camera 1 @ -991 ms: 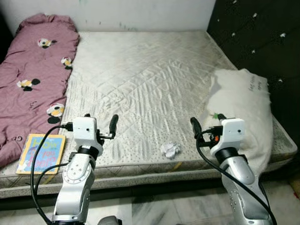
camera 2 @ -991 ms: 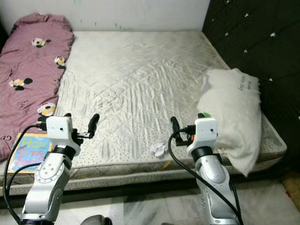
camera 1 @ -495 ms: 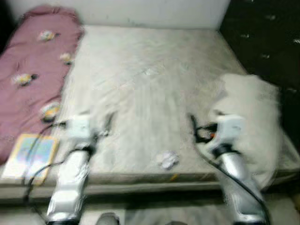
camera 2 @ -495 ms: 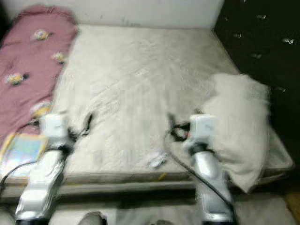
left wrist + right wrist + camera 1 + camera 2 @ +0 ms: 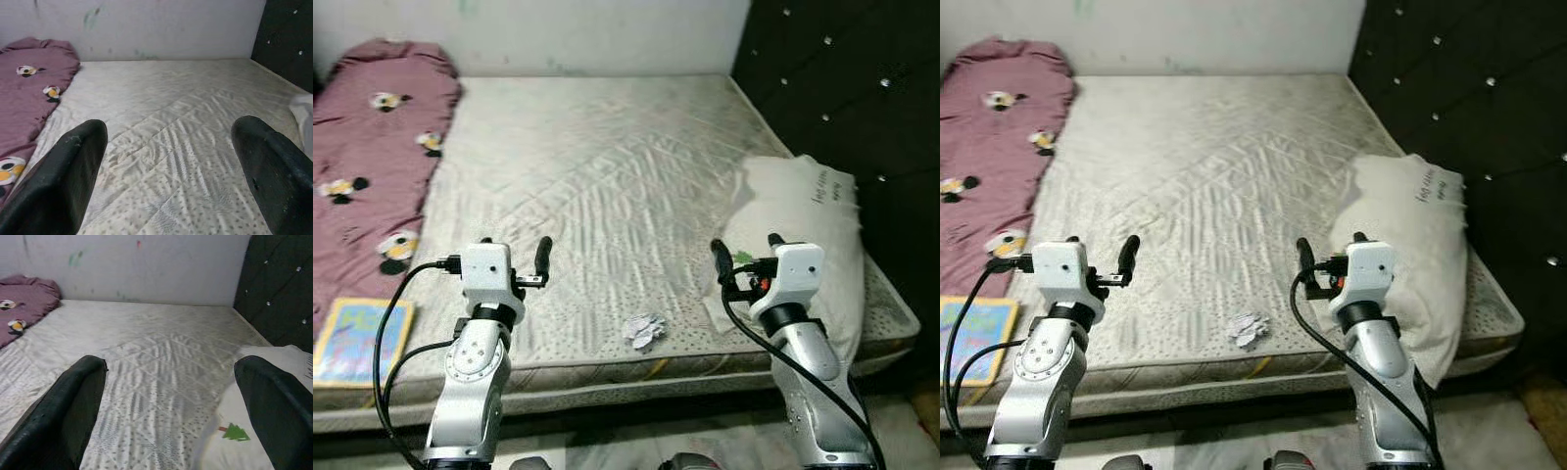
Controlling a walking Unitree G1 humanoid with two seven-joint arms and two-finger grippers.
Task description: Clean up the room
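Note:
A crumpled white paper (image 5: 643,330) lies on the bare quilted mattress (image 5: 607,166) near its front edge, between my two arms. A white pillow (image 5: 808,230) with a small green tree print (image 5: 235,432) rests at the mattress's right side. A colourful book (image 5: 357,338) lies at the front left corner, beside a maroon cartoon-print blanket (image 5: 372,147). My left gripper (image 5: 515,247) is held open above the front edge, left of the paper. My right gripper (image 5: 744,247) is open too, right of the paper and close to the pillow. Nothing is between either pair of fingers.
A dark tufted headboard (image 5: 842,88) runs along the right side. A pale wall (image 5: 558,34) closes the far end of the bed. Marble floor (image 5: 636,441) lies below the mattress edge in front of me.
The whole picture has shifted left, after a blurred moment, so the camera turned to the right. Both arms keep the same raised pose with open fingers. Paper, pillow and book stay put.

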